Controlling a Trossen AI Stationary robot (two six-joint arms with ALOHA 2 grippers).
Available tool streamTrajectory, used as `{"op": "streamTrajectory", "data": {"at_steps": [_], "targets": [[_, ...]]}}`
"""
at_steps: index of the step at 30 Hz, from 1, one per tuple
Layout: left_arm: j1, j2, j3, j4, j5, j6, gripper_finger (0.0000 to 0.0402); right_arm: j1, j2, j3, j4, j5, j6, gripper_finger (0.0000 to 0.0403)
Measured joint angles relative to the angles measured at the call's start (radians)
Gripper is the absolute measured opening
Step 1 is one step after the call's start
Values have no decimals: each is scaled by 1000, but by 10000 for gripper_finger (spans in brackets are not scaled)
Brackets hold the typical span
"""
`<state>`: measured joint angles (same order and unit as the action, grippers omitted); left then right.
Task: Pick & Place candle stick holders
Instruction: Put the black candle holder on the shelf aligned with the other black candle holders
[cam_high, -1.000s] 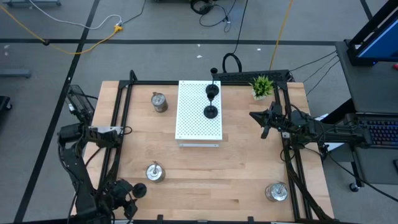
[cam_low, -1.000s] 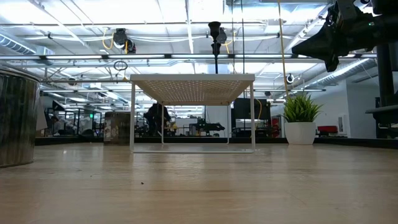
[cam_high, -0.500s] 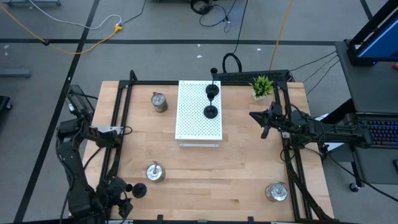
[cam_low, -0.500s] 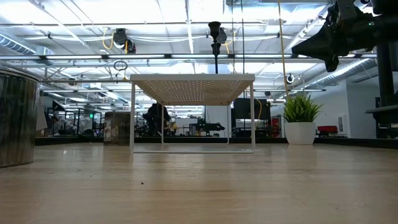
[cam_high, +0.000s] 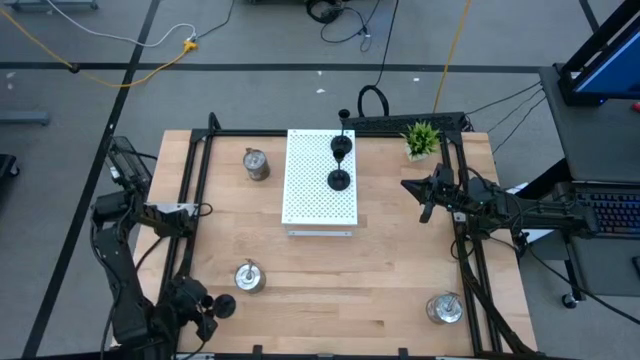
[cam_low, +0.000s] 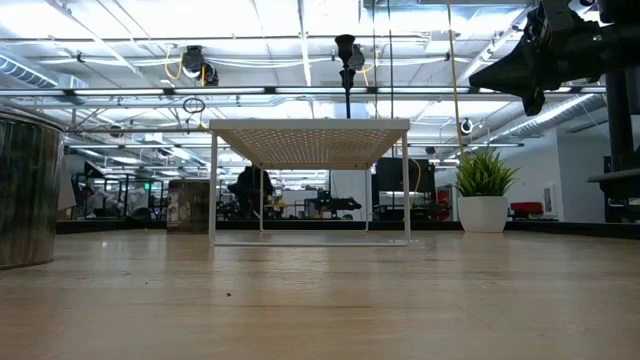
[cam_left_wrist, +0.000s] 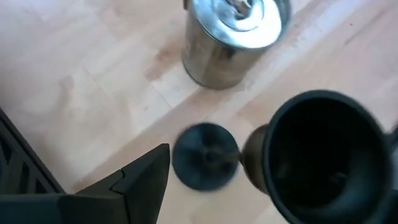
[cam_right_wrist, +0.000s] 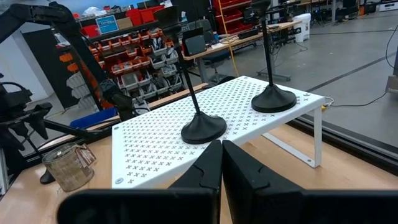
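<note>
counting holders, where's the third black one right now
In the high view it lies at the table's near left corner, at the left hand, beside a silver holder; base visible.

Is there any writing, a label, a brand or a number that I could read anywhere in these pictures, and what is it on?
No text can be read.
Blue sign on the red shelves behind the table: it bears marks, too small to read.
Silver holders, black holders, white board, plant: no lettering shows.
</note>
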<state>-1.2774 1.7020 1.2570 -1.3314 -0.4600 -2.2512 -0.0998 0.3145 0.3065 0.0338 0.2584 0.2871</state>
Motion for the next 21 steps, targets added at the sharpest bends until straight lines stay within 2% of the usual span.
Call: {"op": "streamTrajectory", "data": {"at_steps": [12,21], "targets": [[8,0,-58,8,-15,-3,282,0,0,0,0,0,15,4],[26,-2,-96,42,-66,1,273,0,0,0,0,0,15,4]]}}
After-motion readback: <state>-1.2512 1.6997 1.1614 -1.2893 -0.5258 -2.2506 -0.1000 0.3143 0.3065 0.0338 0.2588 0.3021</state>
